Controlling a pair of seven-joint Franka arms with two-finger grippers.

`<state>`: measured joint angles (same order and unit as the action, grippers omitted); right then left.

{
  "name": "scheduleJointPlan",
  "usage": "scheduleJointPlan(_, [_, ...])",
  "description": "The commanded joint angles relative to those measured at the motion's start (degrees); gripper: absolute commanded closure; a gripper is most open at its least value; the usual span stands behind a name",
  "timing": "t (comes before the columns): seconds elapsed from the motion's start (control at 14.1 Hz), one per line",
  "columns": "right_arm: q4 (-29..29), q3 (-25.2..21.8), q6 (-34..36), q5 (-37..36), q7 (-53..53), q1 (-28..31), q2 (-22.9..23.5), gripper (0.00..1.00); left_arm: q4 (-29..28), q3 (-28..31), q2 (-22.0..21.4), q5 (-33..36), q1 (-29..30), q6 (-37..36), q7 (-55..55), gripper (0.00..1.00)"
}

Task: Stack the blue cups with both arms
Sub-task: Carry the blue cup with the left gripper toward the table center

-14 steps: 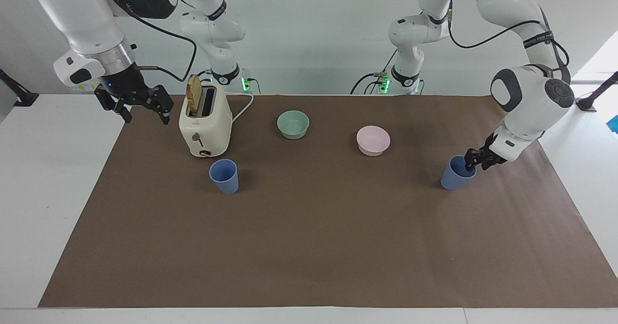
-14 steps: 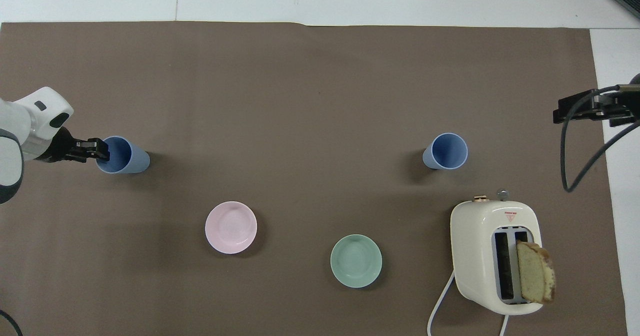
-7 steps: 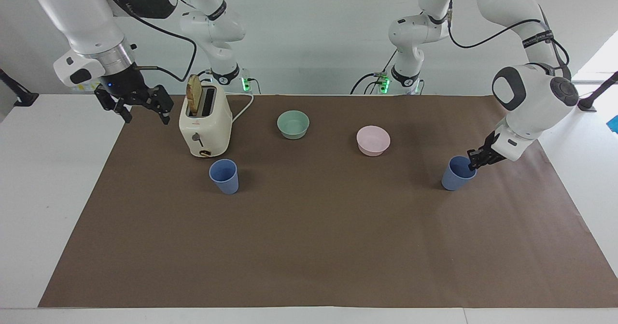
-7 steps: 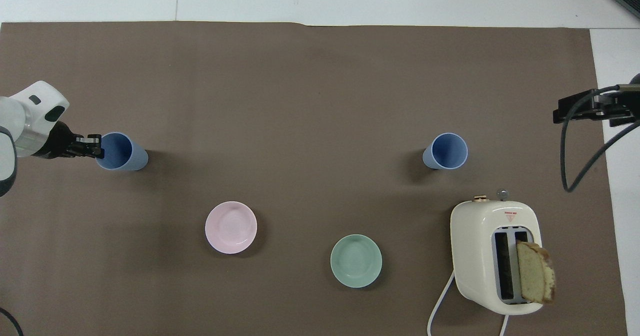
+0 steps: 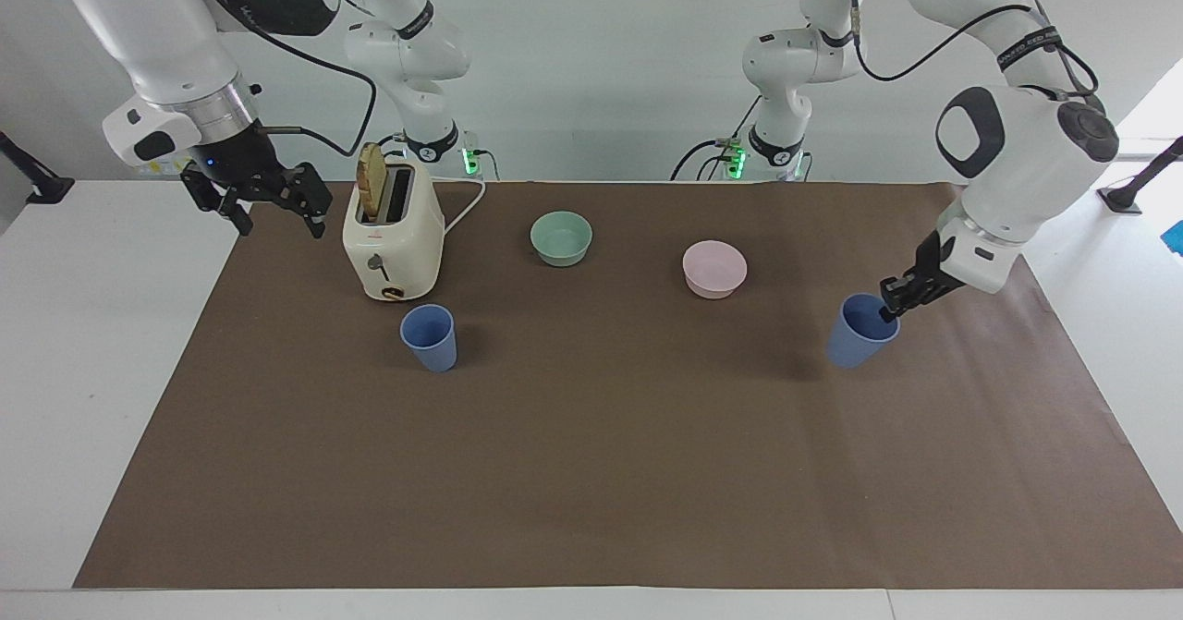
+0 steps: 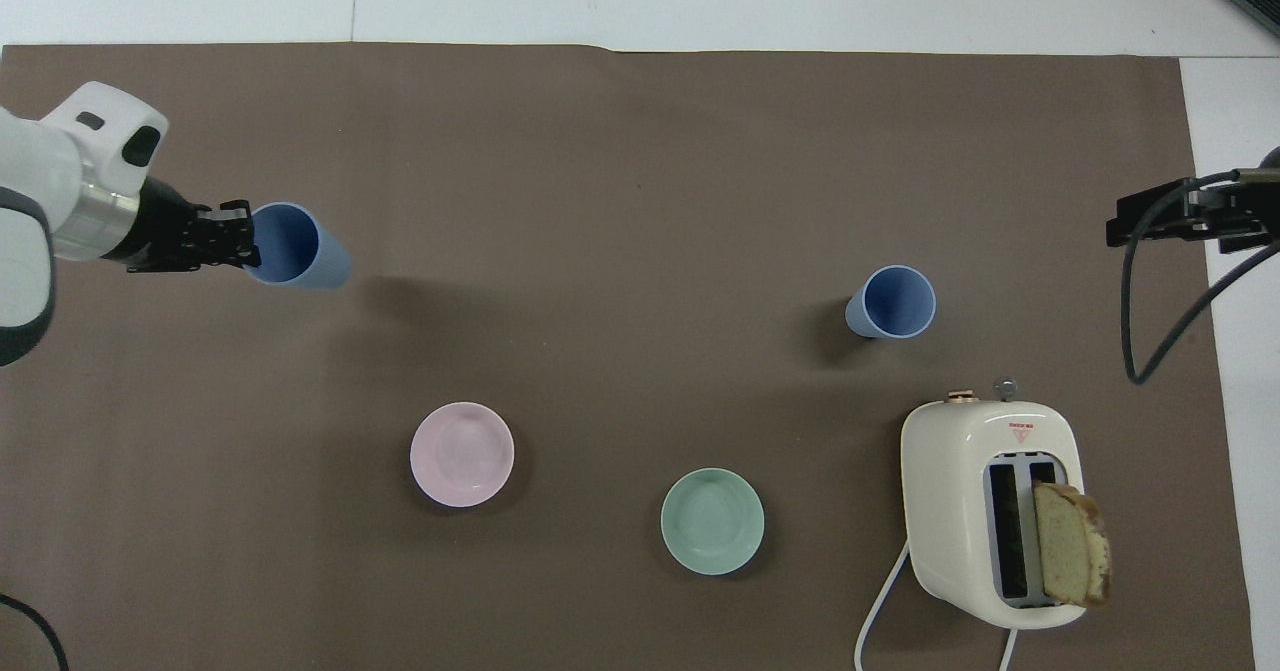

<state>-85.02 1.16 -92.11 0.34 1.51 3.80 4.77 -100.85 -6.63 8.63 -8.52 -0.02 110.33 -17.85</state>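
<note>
**Left arm holds first cup by its rim; second cup stands by the toaster**

The left gripper point(image 5: 889, 310) is pinched shut on the rim of one matte periwinkle-blue tapered plastic cup point(image 5: 856, 343), one finger inside the mouth and one outside. The held cup hangs tilted, apparently clear of the brown paper table mat point(image 5: 591, 472), toward the left arm's end of the table, well apart from the cream two-slot toaster point(image 5: 392, 241). A rim pinch leaves the tapered base free (probably so it can drop into another cup).

The second matte periwinkle-blue cup point(image 5: 429, 336) stands upright, mouth up, just in front of the toaster, so it can serve as the receiver.

The right gripper point(image 5: 268, 202) waits with fingers spread, empty, raised beside the toaster at the right arm's end of the table.
</note>
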Motion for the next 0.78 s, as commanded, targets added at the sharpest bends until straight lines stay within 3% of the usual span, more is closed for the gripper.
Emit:
scheduleJointPlan(0.0, [-0.7,0.2,0.0,-0.1,-0.8,0.2,-0.6,0.0,0.3,0.7,0.0,-0.4,-6.9,0.6,-8.3,1.0])
scheduleJointPlan(0.43, [-0.7,0.2,0.0,-0.1,-0.9,0.2,-0.6,0.0,-0.1,0.7,1.8,-0.4,-17.9,8.3,-21.1,1.0])
scheduleJointPlan(0.71, [-0.7,0.2,0.1,-0.1,-1.0,0.2,-0.6,0.0,-1.5,0.7,3.9,-0.5,-21.6,11.2,-23.8,1.0])
